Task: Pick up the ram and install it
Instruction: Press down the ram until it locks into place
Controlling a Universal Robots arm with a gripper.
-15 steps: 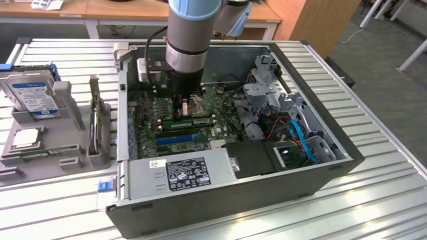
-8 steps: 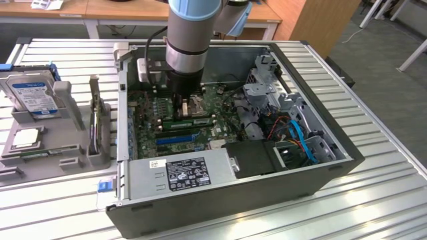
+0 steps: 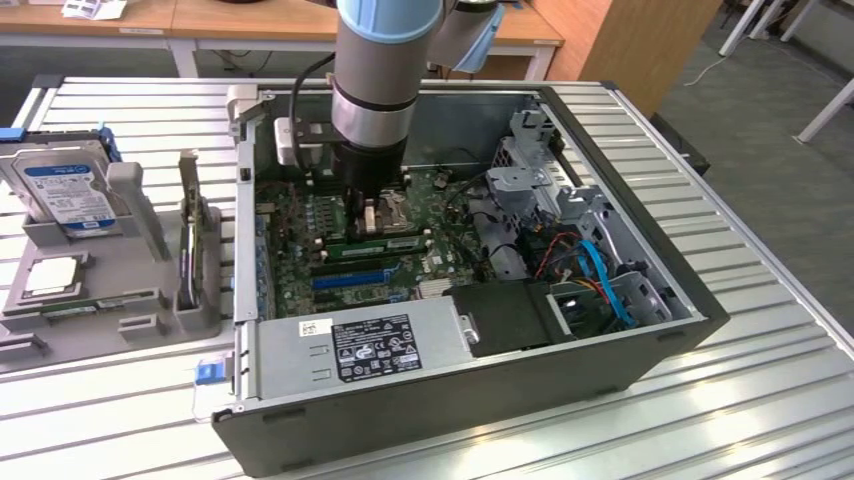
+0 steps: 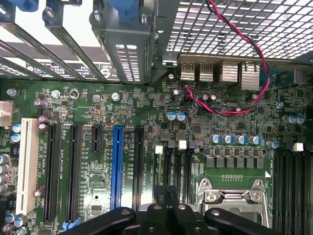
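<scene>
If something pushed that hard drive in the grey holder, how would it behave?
The hard drive looks like a rigid metal-cased block, so it is probably stiff and heavy for its size. It leans in a grey holder, which would likely stop it tipping. Its glossy label may be slippery.

- The power supply [image 3: 363, 348] in the open computer case [image 3: 641, 350] carries a black label [image 3: 378, 346] with white print and certification marks, none of it readable.
- A small white sticker [image 3: 315, 329] sits beside that label; its print cannot be read.
- The hard drive [image 3: 63, 190] standing in the grey holder [image 3: 80, 300] has a blue-and-white label; the wording cannot be made out.
- On the motherboard [image 4: 146, 117], white silkscreen lettering runs along the expansion slots beside the blue slot [image 4: 116, 166], too fine to read.
</scene>
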